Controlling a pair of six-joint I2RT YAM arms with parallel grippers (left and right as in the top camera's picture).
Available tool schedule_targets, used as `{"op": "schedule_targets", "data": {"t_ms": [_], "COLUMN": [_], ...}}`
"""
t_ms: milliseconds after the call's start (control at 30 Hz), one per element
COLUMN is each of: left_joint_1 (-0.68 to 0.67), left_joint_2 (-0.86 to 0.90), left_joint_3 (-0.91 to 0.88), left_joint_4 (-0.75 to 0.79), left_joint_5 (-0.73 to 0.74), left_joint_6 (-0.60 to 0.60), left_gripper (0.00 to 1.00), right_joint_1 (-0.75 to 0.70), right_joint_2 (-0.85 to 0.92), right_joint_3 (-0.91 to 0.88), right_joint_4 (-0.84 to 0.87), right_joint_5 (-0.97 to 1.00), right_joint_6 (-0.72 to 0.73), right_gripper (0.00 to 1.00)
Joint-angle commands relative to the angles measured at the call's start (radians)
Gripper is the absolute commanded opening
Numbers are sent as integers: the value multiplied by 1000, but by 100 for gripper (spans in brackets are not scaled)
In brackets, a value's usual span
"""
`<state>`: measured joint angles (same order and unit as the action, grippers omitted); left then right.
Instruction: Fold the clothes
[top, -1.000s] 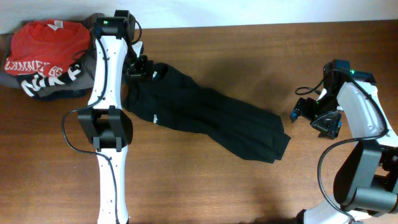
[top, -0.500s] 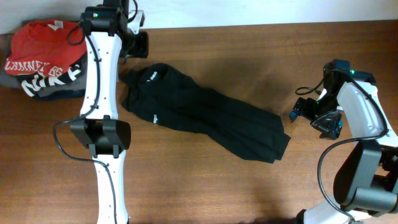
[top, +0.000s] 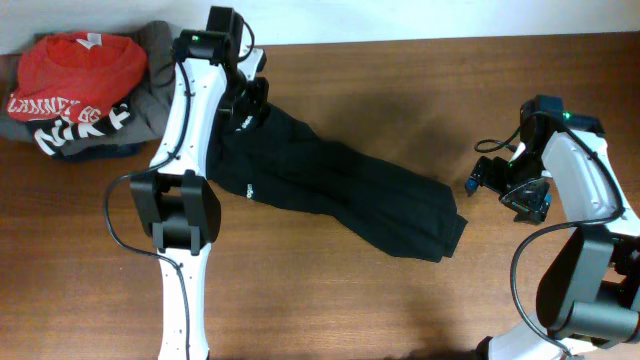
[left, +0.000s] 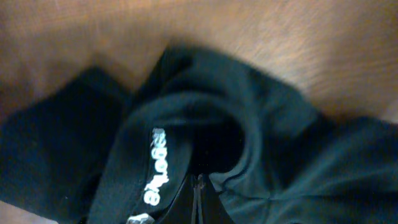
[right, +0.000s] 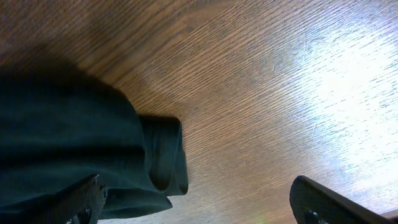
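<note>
Though overhead hides it, wrist views show left jaws shut on nothing above the clothes (left: 292, 149), right jaws wide, empty.

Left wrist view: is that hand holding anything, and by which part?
The left hand looks shut on nothing, over the black soft fabric garment, above its neck opening near the white-lettered label. The right hand holds nothing.
</note>
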<state>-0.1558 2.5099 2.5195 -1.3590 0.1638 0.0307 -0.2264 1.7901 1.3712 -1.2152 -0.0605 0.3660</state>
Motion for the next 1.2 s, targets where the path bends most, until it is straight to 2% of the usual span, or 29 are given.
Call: {"op": "schedule_targets", "data": {"t_ms": [0,200,400,667,833,933,967,1000,1033,1067,1167], "left_joint_1": [14,54,94,116,105,86,78,69,58,44,18], "left_joint_2": [-2,-2,-3,-4,-59,-98,-100,-100,-94,-86,-63], "left_joint_3": [-80,-132,-122,-100,45,119,126,127,121,109,70], "left_joint_4": [6,-50,-174,-181,-176,-117,-111,-111,-112,-111,-95], "left_joint_5": [-33,-45,-195,-221,-196,-37,9,35,40,40,43], "left_joint_6": [8,7,-38,-38,-45,-45,-44,-44,-43,-27,-14], "left_gripper": [1,1,0,0,0,2,35,61,72,77,78], "right_joint_1": [-3,-3,-3,-3,-3,-3,-3,-3,-3,-3,-3], "right_joint_2": [-30,-30,-30,-30,-30,-30,-30,-30,-30,-30,-30], "right_joint_3": [1,1,1,1,1,1,1,1,1,1,1], "right_joint_4": [0,0,4,8,13,25,28,30,30,30,31], "right_joint_5": [20,20,20,20,20,19,19,19,19,19,20], "right_joint_6": [5,5,5,5,5,6,6,6,6,6,5], "right_gripper": [99,99,99,99,99,99,99,99,99,99,99]}}
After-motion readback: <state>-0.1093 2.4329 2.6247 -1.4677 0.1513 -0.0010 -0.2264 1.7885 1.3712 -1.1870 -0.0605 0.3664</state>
